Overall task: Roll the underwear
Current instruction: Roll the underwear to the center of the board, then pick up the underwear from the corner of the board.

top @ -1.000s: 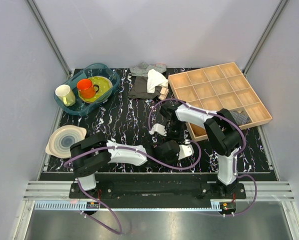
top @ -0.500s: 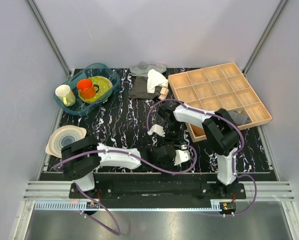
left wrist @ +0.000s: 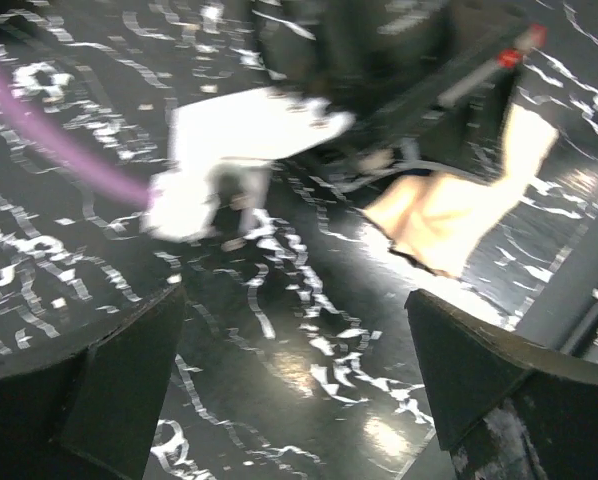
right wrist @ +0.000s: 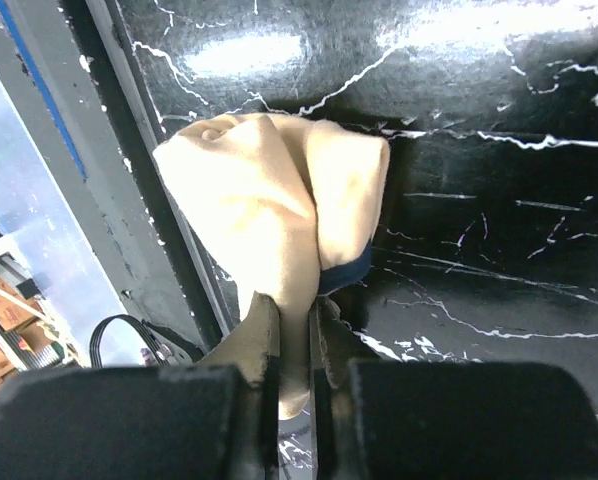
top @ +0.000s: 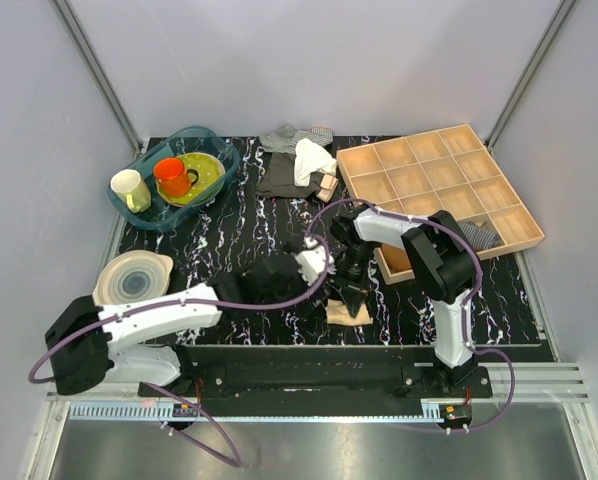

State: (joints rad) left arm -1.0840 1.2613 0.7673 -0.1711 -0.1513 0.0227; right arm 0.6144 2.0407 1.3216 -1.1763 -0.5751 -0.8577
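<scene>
The underwear (top: 348, 312) lies as a small pale beige bundle near the table's front edge. In the right wrist view the underwear (right wrist: 269, 190) is folded over itself, with a dark edging strip at its lower right. My right gripper (right wrist: 294, 315) is shut on a flap of it; from above the right gripper (top: 354, 292) points down at the bundle. My left gripper (top: 317, 282) hovers just left of it. In the left wrist view the left gripper (left wrist: 294, 370) stands wide open over bare table, with the underwear (left wrist: 449, 210) ahead of it.
A blue basin (top: 222, 163) with cups and a plate stands at the back left. A pale bowl (top: 131, 278) sits at the left. A wooden compartment tray (top: 439, 190) fills the back right. A pile of clothes (top: 297, 160) lies at the back centre.
My left gripper opened, let go of the underwear and drew back to the left. My right gripper closed on the underwear's flap, and the bundle now lies uncovered.
</scene>
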